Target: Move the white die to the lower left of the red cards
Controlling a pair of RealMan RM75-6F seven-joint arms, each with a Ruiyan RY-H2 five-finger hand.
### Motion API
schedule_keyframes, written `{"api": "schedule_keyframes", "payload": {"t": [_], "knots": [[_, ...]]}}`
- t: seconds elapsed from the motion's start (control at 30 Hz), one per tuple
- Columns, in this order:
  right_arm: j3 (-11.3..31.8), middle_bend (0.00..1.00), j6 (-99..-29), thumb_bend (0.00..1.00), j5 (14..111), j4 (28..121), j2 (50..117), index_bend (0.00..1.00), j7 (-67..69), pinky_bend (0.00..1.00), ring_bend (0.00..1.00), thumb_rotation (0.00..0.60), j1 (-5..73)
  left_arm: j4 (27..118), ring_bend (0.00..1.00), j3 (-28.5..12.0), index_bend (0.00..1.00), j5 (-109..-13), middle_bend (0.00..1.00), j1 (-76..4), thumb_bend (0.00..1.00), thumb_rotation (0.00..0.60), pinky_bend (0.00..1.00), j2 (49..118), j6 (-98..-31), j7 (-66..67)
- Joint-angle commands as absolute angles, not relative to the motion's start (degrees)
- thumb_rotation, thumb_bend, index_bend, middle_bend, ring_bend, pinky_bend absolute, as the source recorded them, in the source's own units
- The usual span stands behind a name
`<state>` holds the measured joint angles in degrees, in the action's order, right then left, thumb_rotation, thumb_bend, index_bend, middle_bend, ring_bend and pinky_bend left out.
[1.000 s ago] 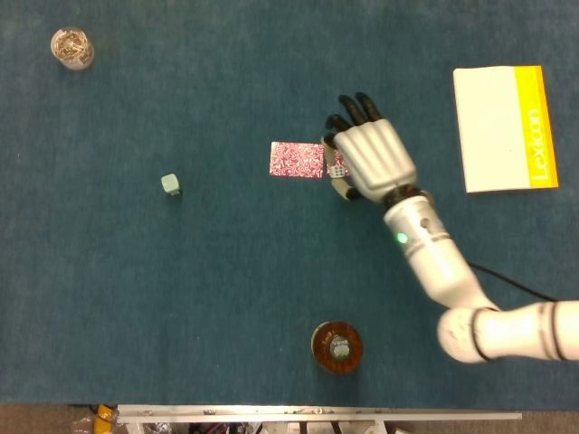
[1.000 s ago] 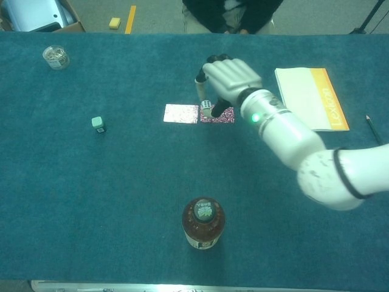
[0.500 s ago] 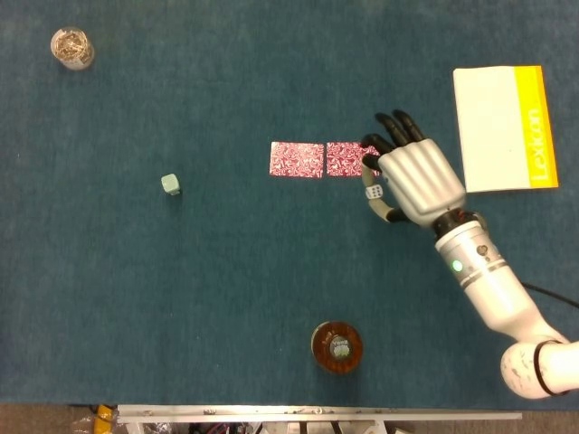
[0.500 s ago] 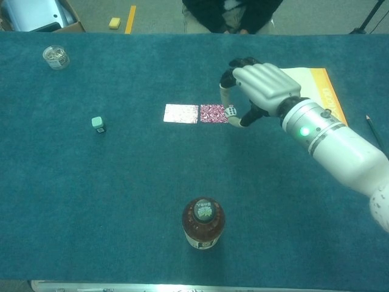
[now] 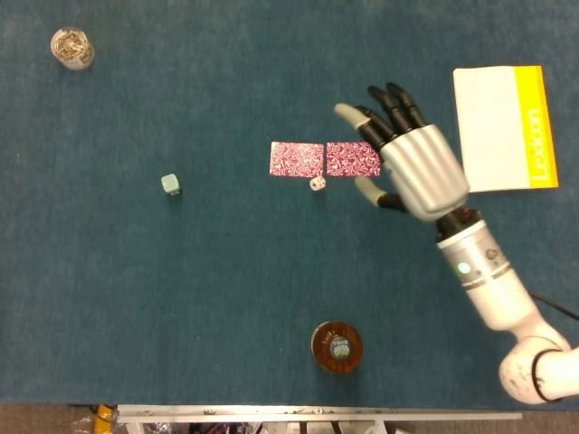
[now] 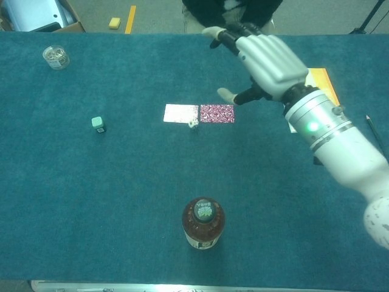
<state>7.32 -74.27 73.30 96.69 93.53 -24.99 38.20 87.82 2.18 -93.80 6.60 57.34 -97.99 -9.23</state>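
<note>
Two red cards lie side by side mid-table, and the white die now sits on the cloth just at their near edge, about where the two cards meet — no longer pinched in the right hand. Half a second ago that hand held the die at the right end of the cards; now it hangs raised above the table to the right of them, fingers spread wide and holding nothing. In the chest view the right hand shows lifted well clear of the cloth, with the white die resting alone below the seam of the red cards.

So the die has been let go, and seems to have travelled leftward on release. Judged against the task, it is on the near side of the cards but under their middle rather than off their left corner — likely short of the lower-left spot, so another nudge or regrasp may be called for.

No left hand appears in either view. A bottle stands near the front edge, well apart from the die.
</note>
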Motion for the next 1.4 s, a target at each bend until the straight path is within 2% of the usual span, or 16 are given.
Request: {"api": "schedule_keyframes", "payload": {"t": [0.03,0.4,0.6,1.17,1.4], "knots": [[7.56,0.23,-75.39,0.27,73.15,99.47,90.27,0.10,-26.47,0.02,0.06,0.600,36.49,87.92,0.04,2.11,0.27,-93.75,0.18,6.52,0.45,0.600,0.05,57.24,-97.92,-9.07],[5.40,0.23,-78.57,0.27,70.62,110.96,77.52,0.11,-32.49,0.02,0.06,0.600,30.43,87.81,0.04,1.68,0.27,-92.90,0.18,5.82,0.44,0.600,0.05,57.02,-96.68,-9.08],[2.56,0.23,-80.80,0.27,70.58,114.01,72.14,0.17,-33.35,0.02,0.06,0.600,26.24,87.63,0.04,1.56,0.27,-92.57,0.18,5.41,0.44,0.600,0.05,57.16,-95.89,-8.99],[-3.80,0.23,-94.11,0.27,78.19,115.28,66.16,0.21,-27.53,0.02,0.06,0.600,10.97,89.16,0.04,1.88,0.27,-94.28,0.19,4.50,0.44,0.600,0.05,57.70,-95.49,-6.91],[-3.94,0.24,-96.71,0.27,78.92,113.68,65.32,0.22,-22.82,0.02,0.06,0.600,6.49,90.25,0.04,1.96,0.27,-94.97,0.19,4.43,0.44,0.600,0.05,57.55,-95.94,-5.84]]}}
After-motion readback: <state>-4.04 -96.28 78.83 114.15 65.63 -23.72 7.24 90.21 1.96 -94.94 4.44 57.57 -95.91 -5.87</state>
